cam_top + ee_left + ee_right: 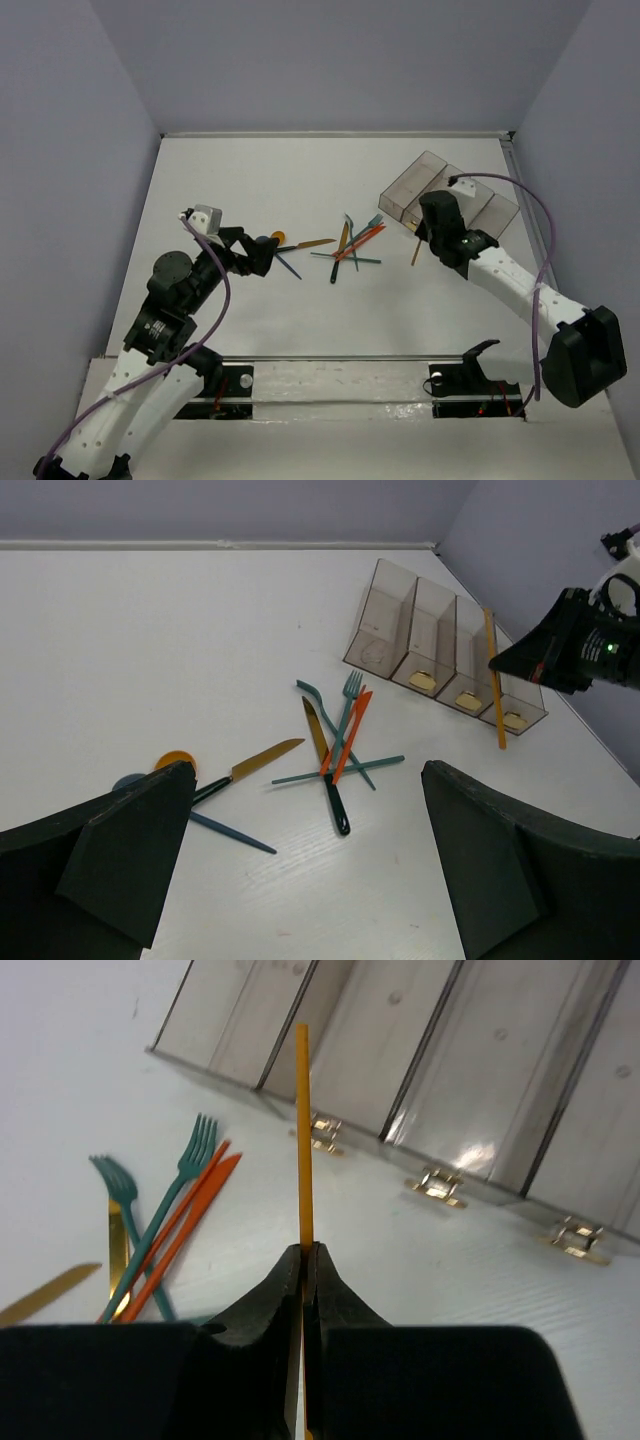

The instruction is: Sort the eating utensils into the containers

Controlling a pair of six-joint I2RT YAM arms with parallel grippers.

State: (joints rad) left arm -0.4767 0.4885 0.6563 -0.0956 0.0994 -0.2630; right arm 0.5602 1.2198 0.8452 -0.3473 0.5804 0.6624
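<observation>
Right fingers pinch one orange utensil | left fingers wide | four bins | two teal forks

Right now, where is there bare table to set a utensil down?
Free: the far-left table, behind the left gripper; also the near strip this side of the utensil pile. Crowded: the pile itself and the front of the bins.

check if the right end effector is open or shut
Shut: in the right wrist view the right end effector has its jaws pinched tight on a thin orange utensil, with no gap beside it.
</observation>
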